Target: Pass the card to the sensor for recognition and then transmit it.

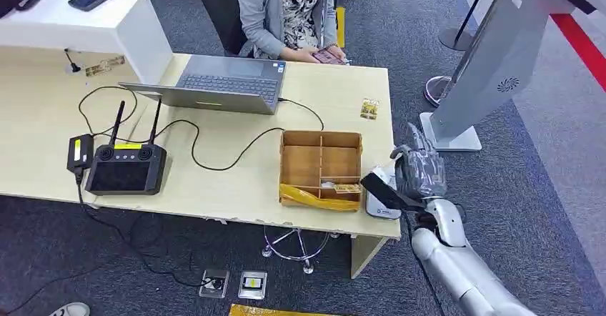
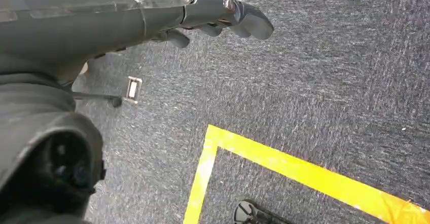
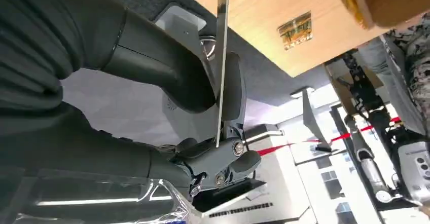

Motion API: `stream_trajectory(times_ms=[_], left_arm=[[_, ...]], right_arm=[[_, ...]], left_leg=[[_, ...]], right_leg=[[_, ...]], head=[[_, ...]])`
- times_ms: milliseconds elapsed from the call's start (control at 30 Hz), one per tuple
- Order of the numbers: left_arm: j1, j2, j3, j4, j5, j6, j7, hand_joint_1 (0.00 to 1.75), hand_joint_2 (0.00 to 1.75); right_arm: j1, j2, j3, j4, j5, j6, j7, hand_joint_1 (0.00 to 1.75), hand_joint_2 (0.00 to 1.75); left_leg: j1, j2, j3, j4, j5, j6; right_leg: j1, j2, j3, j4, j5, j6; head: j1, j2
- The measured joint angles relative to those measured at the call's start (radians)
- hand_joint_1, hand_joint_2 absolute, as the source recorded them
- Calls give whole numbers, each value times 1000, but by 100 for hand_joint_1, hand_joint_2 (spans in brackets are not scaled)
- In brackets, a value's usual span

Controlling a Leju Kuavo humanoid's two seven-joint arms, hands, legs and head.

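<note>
The robot hand [image 1: 420, 171] half covers the white sensor [image 1: 381, 204]; the card [image 3: 221, 62] shows edge-on (its face unreadable).

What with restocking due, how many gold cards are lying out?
3 gold cards: one on the bare desk beyond the wooden box, one inside the box's near-right compartment, one beside the white counter. The yellow bag may hide others.

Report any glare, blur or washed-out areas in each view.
Head view: even light, sharp across the pale wooden desk. Left wrist view: the dark grey left hand up close is soft, the carpet sharper. Right wrist view: bright background washes out behind the thin edge-on card.
</note>
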Motion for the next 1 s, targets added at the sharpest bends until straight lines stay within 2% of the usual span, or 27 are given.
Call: stream_trajectory(times_ms=[700,1000], left_arm=[[0,0,1,0,-13,0,0,0,0],[1,0,1,0,-10,10,1,0,0]], right_arm=[[52,15,44,48,-45,-11,19,175,175],[46,-6,34,72,-81,-7,10,175,175]], left_leg=[[0,1,0,0,0,0],[0,1,0,0,0,0]], right_leg=[[0,1,0,0,0,0],[0,2,0,0,0,0]], head=[[0,0],[0,0]])
